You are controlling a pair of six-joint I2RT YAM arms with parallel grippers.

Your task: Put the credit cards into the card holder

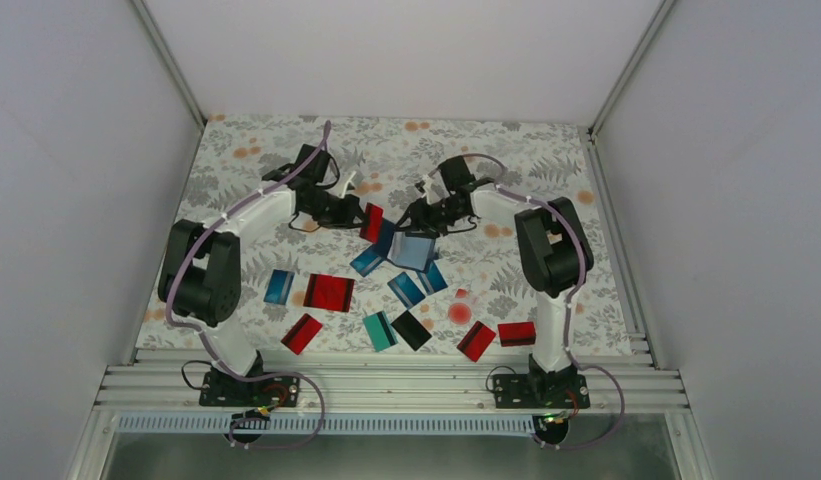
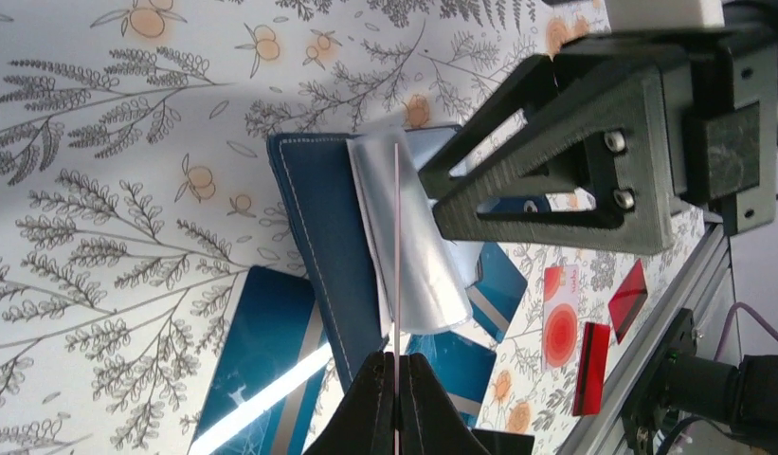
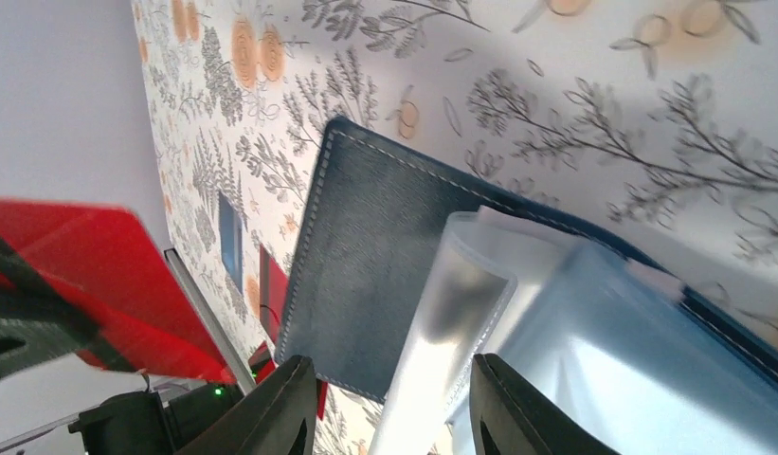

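The dark navy card holder (image 1: 412,251) lies open at mid-table, its blue-grey clear pockets fanned up. My left gripper (image 1: 358,214) is shut on a red credit card (image 1: 371,222), held on edge just left of the holder. In the left wrist view the gripper (image 2: 396,379) pinches this card (image 2: 396,237), seen as a thin line over the holder's pockets (image 2: 418,256). My right gripper (image 1: 418,216) is open over the holder; in the right wrist view (image 3: 394,412) a clear pocket (image 3: 451,351) stands between its fingers, with the red card (image 3: 91,275) at left.
Several loose cards lie nearer the arms: blue (image 1: 278,287), red (image 1: 329,292), red (image 1: 302,333), teal (image 1: 380,330), black (image 1: 411,329), red (image 1: 476,340), red (image 1: 516,333). More blue cards (image 1: 406,289) lie beside the holder. A clear piece with a red dot (image 1: 459,311) lies at right.
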